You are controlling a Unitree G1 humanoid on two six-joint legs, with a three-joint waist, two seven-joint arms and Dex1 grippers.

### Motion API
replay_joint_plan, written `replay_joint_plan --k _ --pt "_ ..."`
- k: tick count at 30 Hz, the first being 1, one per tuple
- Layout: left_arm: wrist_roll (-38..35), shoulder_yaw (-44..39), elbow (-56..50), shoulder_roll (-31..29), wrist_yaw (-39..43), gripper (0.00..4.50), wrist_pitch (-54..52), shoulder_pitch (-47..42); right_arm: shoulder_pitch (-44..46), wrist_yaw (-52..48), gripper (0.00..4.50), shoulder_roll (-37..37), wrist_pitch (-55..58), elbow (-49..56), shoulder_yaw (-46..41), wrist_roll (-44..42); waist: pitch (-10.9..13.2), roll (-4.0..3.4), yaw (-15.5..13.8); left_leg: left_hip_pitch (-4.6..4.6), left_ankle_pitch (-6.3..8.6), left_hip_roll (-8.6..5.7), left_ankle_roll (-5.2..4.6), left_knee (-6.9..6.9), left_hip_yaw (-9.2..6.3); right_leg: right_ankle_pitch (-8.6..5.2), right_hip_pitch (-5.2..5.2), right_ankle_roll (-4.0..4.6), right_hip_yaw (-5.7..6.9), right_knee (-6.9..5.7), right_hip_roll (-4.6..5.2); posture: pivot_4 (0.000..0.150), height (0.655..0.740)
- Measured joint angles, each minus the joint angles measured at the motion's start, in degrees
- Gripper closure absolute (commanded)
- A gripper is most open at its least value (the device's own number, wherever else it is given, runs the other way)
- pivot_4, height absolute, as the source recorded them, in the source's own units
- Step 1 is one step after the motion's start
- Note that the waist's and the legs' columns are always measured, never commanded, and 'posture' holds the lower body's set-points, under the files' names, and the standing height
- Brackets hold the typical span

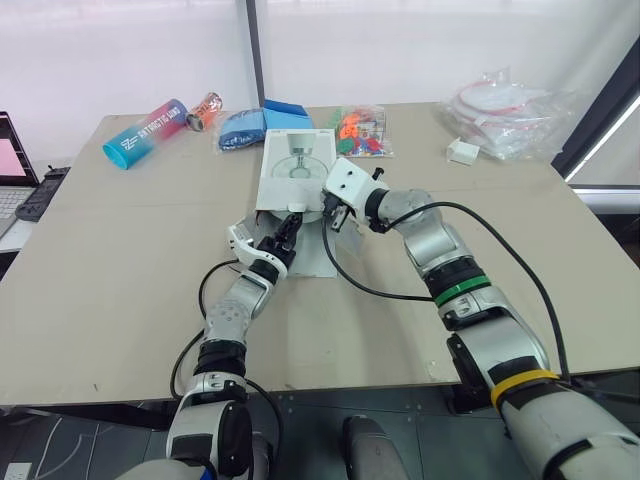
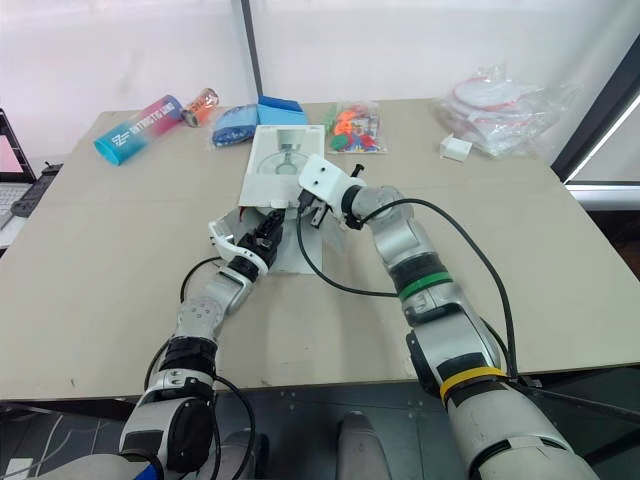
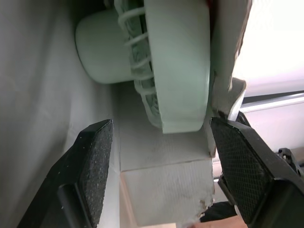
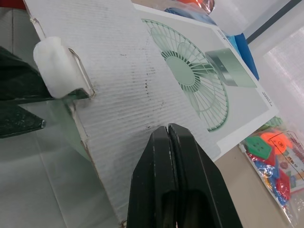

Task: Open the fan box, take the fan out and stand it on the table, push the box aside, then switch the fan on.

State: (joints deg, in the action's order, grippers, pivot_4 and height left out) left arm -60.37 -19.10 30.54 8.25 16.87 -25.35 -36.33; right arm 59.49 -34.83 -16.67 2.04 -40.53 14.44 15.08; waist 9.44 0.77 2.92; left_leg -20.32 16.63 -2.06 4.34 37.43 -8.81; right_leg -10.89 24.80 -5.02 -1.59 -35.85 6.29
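Print on two items, none of it readable.
Blue-and-pink tube [image 1: 146, 132], far left beyond the left gripper [image 1: 291, 222]: white lettering, too small to read. Fan box [image 1: 283, 185] just past that gripper: edge small print, illegible.

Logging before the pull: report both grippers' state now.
Left gripper: open, facing the fan.
Right gripper: shut, empty, over the box.

i seem to work in a lab or test room: a plain beige table [image 1: 120, 260] before white screen walls [image 1: 420, 50], a laptop [image 1: 12, 165] at its edge, bagged props [image 1: 505, 110] lying about.
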Motion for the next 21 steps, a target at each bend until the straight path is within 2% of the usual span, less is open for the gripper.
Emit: replay_joint_plan --k 12,13,15,18,19,21 --pt "0.0 -1.2 3.4 -0.4 0.7 1.05 0.6 -4.6 -0.3 0.1 4.5 -0.1 0.3 0.8 0.0 0.0 0.0 0.0 0.0 -0.01 0.0 0.0 0.0 -0.01 0.0 0.0 0.01 0.0 0.0 0.01 0.0 0.15 0.74" --pt "0.0 -1.2 3.7 -0.4 1.0 1.58 0.6 -4.8 -0.4 0.2 4.5 -0.1 0.3 0.8 0.0 0.1 0.0 0.0 0.0 0.0 0.0 0.0 0.0 -0.01 0.0 0.0 0.01 0.0 0.0 0.01 0.0 0.15 0.74" --pt "0.2 -1.2 3.9 -0.4 1.2 2.09 0.6 -4.9 -0.4 0.1 4.5 -0.1 0.4 0.8 0.0 0.1 0.0 0.0 0.0 0.0 0.0 0.0 0.0 -0.01 0.0 0.0 0.01 0.0 0.0 0.01 0.0 0.15 0.74" --pt "0.1 -1.2 4.3 -0.4 1.5 3.23 0.2 -4.9 -0.4 0.2 4.5 -0.1 0.5 0.9 0.0 0.1 0.0 0.0 0.0 0.0 0.0 0.0 0.0 -0.01 0.0 0.0 0.02 0.0 0.0 0.01 0.0 0.15 0.74" --pt "0.1 -1.2 4.3 -0.4 1.6 3.4 0.2 -4.9 -0.4 0.2 4.5 -0.2 0.5 1.1 0.0 0.1 0.0 0.0 0.0 -0.01 0.0 0.0 0.0 -0.01 0.0 0.0 0.02 0.0 0.0 0.01 0.0 0.15 0.74" --pt "0.1 -1.1 4.3 -0.4 1.8 3.4 0.0 -4.9 -0.4 0.2 4.5 -0.3 0.5 1.2 0.0 0.3 0.0 0.0 0.0 -0.01 0.0 0.0 0.0 0.0 0.0 0.0 0.02 0.0 0.0 0.01 0.0 0.15 0.74"
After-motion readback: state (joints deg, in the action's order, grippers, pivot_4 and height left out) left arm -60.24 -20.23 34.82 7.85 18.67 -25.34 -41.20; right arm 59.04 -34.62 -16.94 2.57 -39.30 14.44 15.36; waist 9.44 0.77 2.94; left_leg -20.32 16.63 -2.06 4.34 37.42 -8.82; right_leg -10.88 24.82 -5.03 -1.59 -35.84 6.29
